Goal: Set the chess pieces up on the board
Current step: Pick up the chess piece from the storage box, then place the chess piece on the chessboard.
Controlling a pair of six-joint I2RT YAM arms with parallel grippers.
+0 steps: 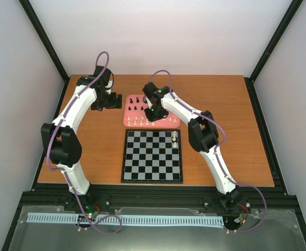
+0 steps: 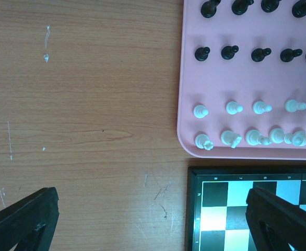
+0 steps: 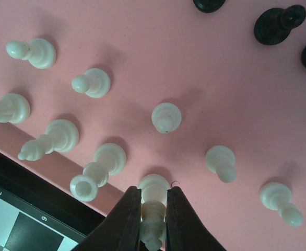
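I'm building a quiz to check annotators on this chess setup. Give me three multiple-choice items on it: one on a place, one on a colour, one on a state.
1. Where does the pink tray lie relative to the board?
A. beyond its far edge
B. to its left
C. on top of it

2. What colour is the piece between the right arm's fingers?
A. black
B. white
C. red

3. How do the left arm's fingers stand?
A. shut on a black piece
B. shut on the tray's rim
C. wide apart, nothing between them

Answers:
1 A: the top view shows the tray just past the board's far edge.
2 B: the right wrist view shows a white piece pinched there.
3 C: the left wrist view shows them spread, holding nothing.
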